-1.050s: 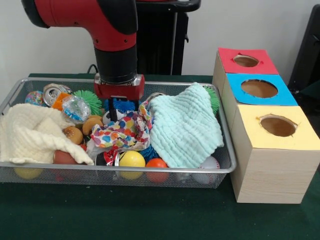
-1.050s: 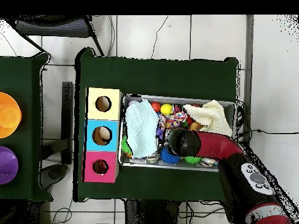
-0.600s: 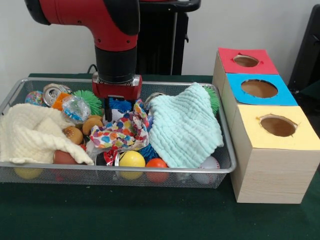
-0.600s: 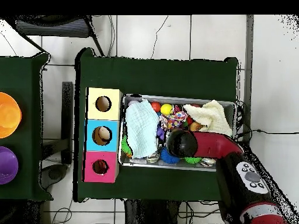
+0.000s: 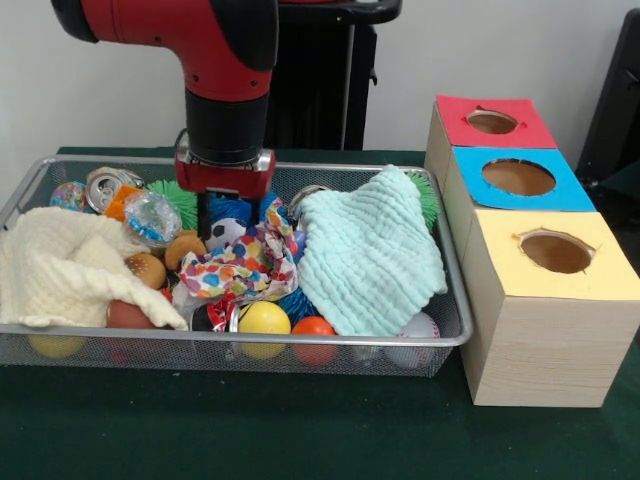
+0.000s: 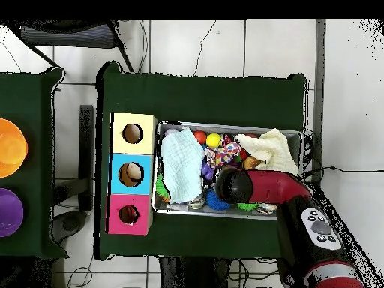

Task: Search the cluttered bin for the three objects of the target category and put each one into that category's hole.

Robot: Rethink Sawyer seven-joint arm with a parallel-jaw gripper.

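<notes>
On the green desk (image 5: 300, 430), the wire bin (image 5: 230, 350) sits with its front wall nearest the camera, and just behind that wall lie a yellow ball (image 5: 263, 318) and an orange ball (image 5: 314, 327), side by side near the middle of the front edge. Toward the bin's front left corner a cream cloth (image 5: 60, 268) is heaped over other items, while a pale mint cloth (image 5: 370, 262) covers much of the right half, with a white ball (image 5: 420, 327) peeking out beneath it at the front right corner. Between the two cloths lies a crumpled multicoloured dotted cloth (image 5: 240, 265), and just behind it a small soccer-pattern ball (image 5: 226, 232) rests beside a blue spiky ball (image 5: 232, 208). The gripper (image 5: 232, 212) hangs over this middle back part of the bin, its dark fingers (image 5: 205, 215) dropping around the blue spiky ball; they are open, not closed on it. To the left near the back edge lie a green spiky ball (image 5: 178, 198) and a crushed can (image 5: 105, 186). Right of the bin, touching one another in a row running from front to back, stand three wooden boxes: the yellow-topped box (image 5: 555, 255) nearest, then the blue-topped box (image 5: 520, 178), then the red-topped box (image 5: 492, 122), each with a round hole.
</notes>
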